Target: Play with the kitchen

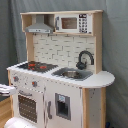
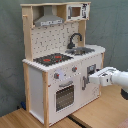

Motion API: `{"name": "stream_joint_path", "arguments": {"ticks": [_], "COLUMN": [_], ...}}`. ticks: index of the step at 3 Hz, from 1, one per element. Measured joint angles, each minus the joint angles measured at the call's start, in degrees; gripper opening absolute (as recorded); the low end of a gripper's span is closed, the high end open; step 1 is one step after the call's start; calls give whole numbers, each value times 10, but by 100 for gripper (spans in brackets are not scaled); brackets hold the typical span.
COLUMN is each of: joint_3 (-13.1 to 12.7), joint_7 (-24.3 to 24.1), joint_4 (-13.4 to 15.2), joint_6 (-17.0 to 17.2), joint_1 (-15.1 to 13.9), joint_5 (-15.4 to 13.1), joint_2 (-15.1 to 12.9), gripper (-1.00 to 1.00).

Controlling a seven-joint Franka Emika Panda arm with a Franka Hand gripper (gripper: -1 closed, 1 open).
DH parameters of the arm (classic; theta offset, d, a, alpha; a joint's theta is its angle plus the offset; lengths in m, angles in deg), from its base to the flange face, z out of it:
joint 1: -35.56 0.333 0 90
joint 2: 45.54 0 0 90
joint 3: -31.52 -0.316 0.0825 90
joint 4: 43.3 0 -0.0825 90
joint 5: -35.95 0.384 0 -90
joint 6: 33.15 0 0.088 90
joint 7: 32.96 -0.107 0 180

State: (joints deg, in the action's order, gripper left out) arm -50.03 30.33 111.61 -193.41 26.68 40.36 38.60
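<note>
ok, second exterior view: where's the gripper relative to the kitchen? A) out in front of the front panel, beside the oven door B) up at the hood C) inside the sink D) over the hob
A: the gripper hovers low, short of the kitchen front, to the right of the oven door in the second exterior view, well below the hob and sink.

Hanging all across the back in both exterior views, from nine o'clock to three o'clock: a big grey-green curtain (image 1: 114, 45) with soft folds. Down low at six o'clock in the second exterior view, a light brown wooden floor (image 2: 107, 112) with a dark line running across. Soft, even light everywhere.
</note>
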Motion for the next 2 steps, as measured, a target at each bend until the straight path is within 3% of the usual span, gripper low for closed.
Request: {"name": "stream_joint_path", "arguments": {"ticks": [2], "joint_3": [-23], "joint_7": [-4], "joint_4": [1], "joint_6": [-83], "joint_1": [-84], "joint_5": [0], "joint_2": [-7], "gripper": [100]}}
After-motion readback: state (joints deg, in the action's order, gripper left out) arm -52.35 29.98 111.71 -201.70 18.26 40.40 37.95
